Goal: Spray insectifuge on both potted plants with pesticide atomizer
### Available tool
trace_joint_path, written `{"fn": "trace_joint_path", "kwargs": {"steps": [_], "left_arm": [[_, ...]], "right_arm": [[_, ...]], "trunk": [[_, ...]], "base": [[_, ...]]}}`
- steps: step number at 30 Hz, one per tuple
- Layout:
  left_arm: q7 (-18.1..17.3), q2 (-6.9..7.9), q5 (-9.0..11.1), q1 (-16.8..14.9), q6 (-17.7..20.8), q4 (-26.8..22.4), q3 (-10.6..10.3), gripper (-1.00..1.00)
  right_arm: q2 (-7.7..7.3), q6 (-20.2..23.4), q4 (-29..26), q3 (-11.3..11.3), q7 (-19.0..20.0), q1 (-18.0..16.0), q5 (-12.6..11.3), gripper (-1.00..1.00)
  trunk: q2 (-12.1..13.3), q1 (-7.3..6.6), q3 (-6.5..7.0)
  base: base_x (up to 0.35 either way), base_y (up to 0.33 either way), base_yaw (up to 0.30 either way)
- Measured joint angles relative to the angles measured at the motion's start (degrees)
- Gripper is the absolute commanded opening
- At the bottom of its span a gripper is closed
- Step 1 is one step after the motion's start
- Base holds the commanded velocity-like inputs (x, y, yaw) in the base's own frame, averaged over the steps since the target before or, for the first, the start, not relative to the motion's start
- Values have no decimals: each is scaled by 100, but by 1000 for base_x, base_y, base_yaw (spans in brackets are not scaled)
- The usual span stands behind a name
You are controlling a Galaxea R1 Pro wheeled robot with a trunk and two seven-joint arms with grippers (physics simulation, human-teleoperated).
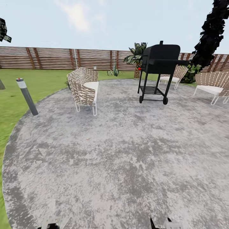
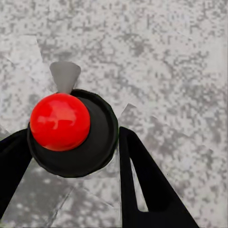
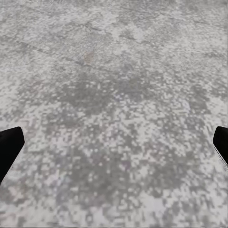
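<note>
I stand on the grey stone paving [image 1: 121, 152] of the garden, with lawn [image 1: 44, 82] to the left and a brown slat fence [image 1: 57, 58] behind it. One low rosette of pointed green leaves [image 1: 114, 72], a potted plant, sits far off by the fence; its pot is too small to make out. The pesticide atomizer is in view. My left gripper [image 2: 71, 190] is closed on it over the paving; it has a red knob on a black disc [image 2: 60, 122]. My right gripper [image 3: 114, 152] is open wide, with only paving between its fingertips [image 3: 9, 147].
A black wheeled grill [image 1: 157, 71] stands ahead to the right. A wicker chair [image 1: 84, 89] is ahead to the left, and two more [image 1: 213, 86] are at the right. A grey lamp post with a red top [image 1: 27, 96] leans at the lawn's edge. A trunked palm [image 1: 137, 57] and a dark bush [image 1: 210, 35] stand at the back.
</note>
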Motion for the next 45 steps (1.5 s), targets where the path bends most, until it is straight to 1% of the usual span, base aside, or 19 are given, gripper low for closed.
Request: {"fn": "trace_joint_path", "kwargs": {"steps": [1,14,36,45], "left_arm": [[0,0,1,-3,1,2,8,-100],[0,0,0,0,0,0,1,-100],[0,0,0,0,0,0,-2,-100],[0,0,0,0,0,0,-2,-100]], "right_arm": [[4,0,1,15,0,-3,11,100],[0,5,0,0,0,0,0,100],[0,7,0,0,0,0,0,100],[0,7,0,0,0,0,1,100]], "trunk": [[6,15,0],[0,0,0],[0,0,0],[0,0,0]], "base": [[339,-95,0],[337,-124,0],[339,-5,0],[340,-89,0]]}}
